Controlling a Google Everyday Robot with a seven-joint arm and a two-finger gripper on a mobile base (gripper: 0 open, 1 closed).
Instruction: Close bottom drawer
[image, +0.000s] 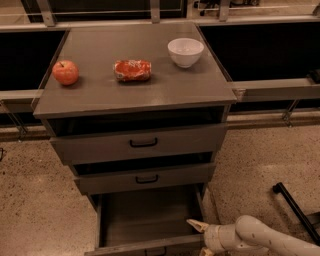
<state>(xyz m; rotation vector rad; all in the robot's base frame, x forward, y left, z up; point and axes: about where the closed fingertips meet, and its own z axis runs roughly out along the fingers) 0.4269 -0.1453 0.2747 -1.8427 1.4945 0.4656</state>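
Note:
The bottom drawer is the lowest of three grey drawers and stands pulled far out, its deep box open and empty. Its flat front runs along the bottom edge of the camera view, with the black handle partly cut off. My gripper is at the drawer's right front corner, on the end of a white arm that comes in from the lower right. One pale fingertip points left over the drawer's right wall.
The middle drawer and top drawer are pushed in. On the cabinet top lie a red apple, a crushed red can and a white bowl. A black bar lies on the floor at right.

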